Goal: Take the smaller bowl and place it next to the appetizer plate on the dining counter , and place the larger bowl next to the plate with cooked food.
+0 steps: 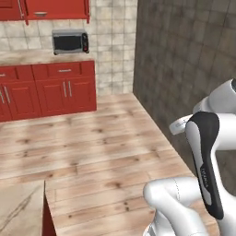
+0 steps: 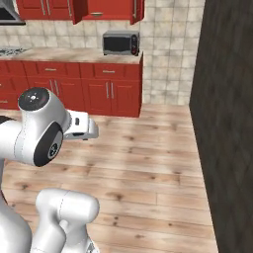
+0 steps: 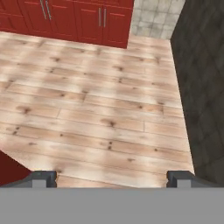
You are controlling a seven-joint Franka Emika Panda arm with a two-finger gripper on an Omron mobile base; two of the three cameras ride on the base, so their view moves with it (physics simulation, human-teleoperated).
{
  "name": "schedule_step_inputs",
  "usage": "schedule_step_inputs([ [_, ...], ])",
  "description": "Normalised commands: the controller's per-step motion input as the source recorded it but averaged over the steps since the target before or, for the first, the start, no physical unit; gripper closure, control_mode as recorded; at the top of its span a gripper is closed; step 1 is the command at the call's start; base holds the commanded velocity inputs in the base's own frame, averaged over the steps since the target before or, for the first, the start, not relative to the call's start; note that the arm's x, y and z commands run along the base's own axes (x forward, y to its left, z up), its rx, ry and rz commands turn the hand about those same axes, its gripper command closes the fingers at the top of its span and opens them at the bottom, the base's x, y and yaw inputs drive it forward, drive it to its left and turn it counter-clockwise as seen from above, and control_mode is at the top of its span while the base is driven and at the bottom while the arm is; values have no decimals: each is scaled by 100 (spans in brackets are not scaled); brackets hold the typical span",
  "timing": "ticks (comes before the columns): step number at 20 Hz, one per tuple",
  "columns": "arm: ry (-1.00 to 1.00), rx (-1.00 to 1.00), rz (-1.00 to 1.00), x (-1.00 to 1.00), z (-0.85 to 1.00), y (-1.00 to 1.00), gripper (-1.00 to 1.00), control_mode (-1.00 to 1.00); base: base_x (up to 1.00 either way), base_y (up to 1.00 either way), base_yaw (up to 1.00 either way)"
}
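Your fingers [image 3: 112, 178] stand wide apart with nothing between them, their two dark tips rising at the bottom of the hand view over bare wooden floor [image 3: 100, 109]. No bowl or plate is to be seen from here, so I cannot tell you where the smaller bowl or the larger bowl sits. A corner of the dining counter [image 1: 20, 207], its veined beige surface over a red base, lies low in the left base view, down and to the left of the fingers; the same red shows at the lower left of the hand view.

You appear to be at the searching or travelling step, with no bowl in hand. The next move calls for driving or turning the base until a bowl comes into view, then bringing the open fingers over its rim.

Ahead of the fingers stand red cupboards [image 3: 65, 17] under a pale surface, with a microwave [image 2: 120, 43] on it. A dark tiled wall [image 3: 201, 87] runs close on the right of the fingers; keep the arm [image 1: 205, 156] clear of it when you swing.
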Motion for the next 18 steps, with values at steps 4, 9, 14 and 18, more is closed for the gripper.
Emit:
schedule_step_inputs([
  [4, 0, 0, 0, 0, 0, 0, -100, 100, 100, 8, -7],
  [9, 0, 0, 0, 0, 0, 0, -100, 100, 100, 18, -1],
  [14, 0, 0, 0, 0, 0, 0, -100, 100, 100, 38, 0],
  [18, 0, 0, 0, 0, 0, 0, -100, 100, 100, 55, 0],
])
